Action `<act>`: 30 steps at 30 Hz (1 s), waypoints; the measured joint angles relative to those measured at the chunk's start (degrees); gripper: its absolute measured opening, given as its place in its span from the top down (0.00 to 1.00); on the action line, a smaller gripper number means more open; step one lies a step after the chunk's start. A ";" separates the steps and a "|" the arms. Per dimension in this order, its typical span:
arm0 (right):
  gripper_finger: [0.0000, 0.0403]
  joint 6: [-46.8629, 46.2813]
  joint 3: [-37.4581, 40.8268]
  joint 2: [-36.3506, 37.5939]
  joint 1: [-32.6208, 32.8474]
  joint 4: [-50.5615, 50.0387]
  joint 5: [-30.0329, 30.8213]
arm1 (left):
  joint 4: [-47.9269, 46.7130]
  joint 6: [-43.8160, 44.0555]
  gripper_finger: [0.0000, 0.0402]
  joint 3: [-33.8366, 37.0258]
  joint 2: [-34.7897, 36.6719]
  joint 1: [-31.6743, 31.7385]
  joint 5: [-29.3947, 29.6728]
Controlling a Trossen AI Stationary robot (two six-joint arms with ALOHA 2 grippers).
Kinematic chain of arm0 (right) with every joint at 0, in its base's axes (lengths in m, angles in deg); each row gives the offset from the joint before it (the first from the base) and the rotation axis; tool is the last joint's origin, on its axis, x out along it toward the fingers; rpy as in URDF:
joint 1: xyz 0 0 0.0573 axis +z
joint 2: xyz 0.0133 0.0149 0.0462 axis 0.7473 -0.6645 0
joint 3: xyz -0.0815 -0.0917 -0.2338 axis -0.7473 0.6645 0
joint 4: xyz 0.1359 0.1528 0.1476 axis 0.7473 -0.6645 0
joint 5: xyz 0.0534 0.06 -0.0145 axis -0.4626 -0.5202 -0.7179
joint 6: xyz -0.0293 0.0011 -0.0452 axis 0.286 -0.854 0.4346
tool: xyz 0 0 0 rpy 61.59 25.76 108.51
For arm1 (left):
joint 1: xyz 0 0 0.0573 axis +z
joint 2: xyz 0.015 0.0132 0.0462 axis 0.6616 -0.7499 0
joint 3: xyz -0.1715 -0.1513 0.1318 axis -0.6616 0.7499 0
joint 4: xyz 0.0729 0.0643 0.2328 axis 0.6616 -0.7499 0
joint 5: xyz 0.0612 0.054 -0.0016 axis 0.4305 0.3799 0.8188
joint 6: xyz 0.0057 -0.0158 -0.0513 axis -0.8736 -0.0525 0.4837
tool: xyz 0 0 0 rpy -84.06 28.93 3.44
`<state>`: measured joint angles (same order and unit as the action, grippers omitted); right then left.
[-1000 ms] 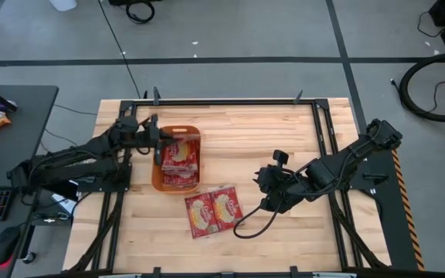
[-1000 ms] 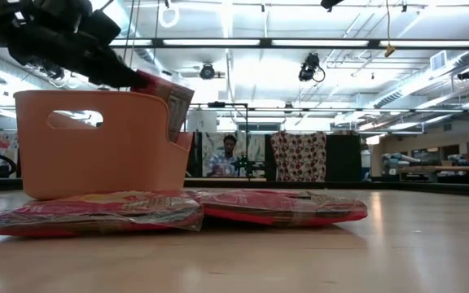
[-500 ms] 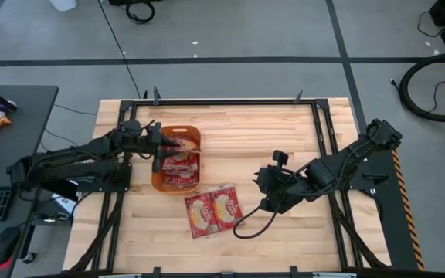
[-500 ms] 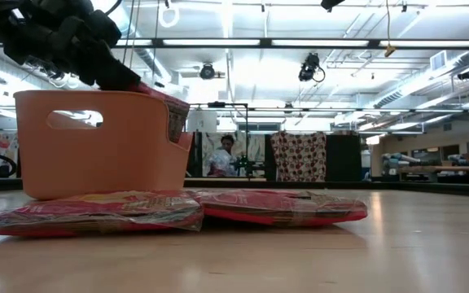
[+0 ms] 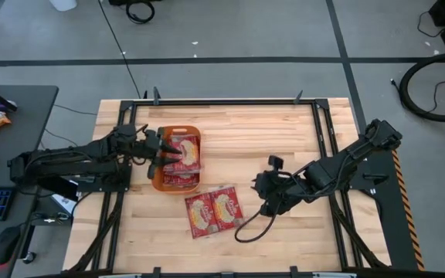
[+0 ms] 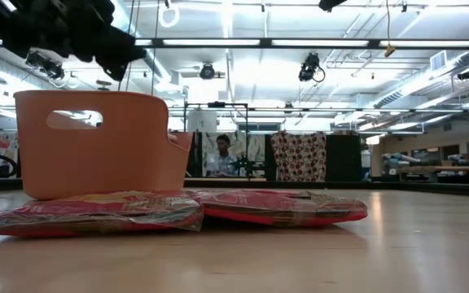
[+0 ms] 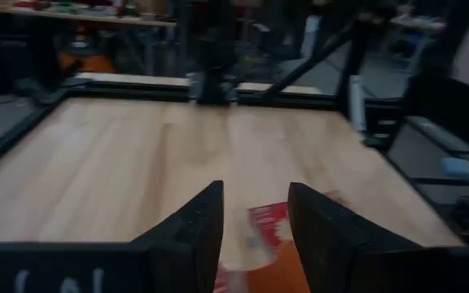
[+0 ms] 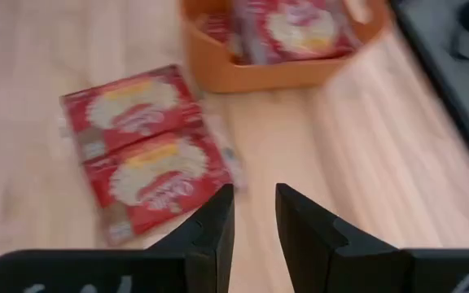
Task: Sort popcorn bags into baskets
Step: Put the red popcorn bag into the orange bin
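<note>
The orange basket (image 5: 157, 171) stands left of the table's middle and holds several red popcorn bags (image 5: 182, 150). It also shows in the low view (image 6: 96, 146) and the right wrist view (image 8: 283, 77). Two more bags lie flat side by side on the wood just near of it (image 5: 199, 215) (image 5: 225, 206); the right wrist view shows them too (image 8: 129, 110) (image 8: 157, 175). My left gripper (image 5: 161, 147) hovers open above the basket's left rim (image 6: 108, 53) (image 7: 255, 220). My right gripper (image 5: 263, 193) waits open to the right of the two loose bags (image 8: 255, 216).
Dark frame rails (image 5: 324, 147) run along the table's edges. A cable (image 5: 246, 228) loops on the wood near my right gripper. Bare wood lies to the right and far of the basket. A side desk (image 5: 6, 154) stands left of the table. A person (image 6: 222, 155) stands far behind.
My left gripper lowered a red bag into the basket, let it go, then rose and drew back toward the left rim. The bag has dropped below the basket's rim and now lies on the others. My right gripper shifted slightly toward the near edge and the loose bags.
</note>
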<state>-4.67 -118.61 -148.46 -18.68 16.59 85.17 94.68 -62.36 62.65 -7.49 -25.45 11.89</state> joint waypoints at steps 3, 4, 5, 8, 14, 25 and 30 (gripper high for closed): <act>0.76 4.96 4.17 0.00 0.00 8.37 -2.63 | 0.66 1.52 0.64 0.00 -0.02 -2.85 -0.07; 0.76 6.76 5.62 0.00 -0.12 11.25 -3.68 | 0.91 1.92 0.64 0.00 -0.02 -3.80 -0.01; 0.76 8.49 7.00 0.00 -0.24 13.73 -4.57 | 1.17 2.64 0.64 0.00 -0.02 -4.75 0.24; 0.76 12.85 10.73 0.00 -0.62 21.55 -6.00 | 1.38 4.43 0.64 0.00 -0.07 -7.70 2.72; 0.76 15.64 17.00 0.00 -1.59 34.47 -8.07 | 3.71 5.60 0.64 0.00 -0.09 -13.77 11.31; 0.76 16.97 13.61 -14.73 -2.05 38.38 -12.58 | 9.20 7.53 0.64 -0.01 -0.44 -20.19 25.38; 0.76 20.70 8.96 -21.54 -2.05 38.31 -15.87 | 9.50 7.51 0.64 -0.02 -0.88 -20.75 28.53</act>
<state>16.03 -109.64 -169.99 -20.74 54.90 69.30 104.17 -54.85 62.62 -8.37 -46.20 40.43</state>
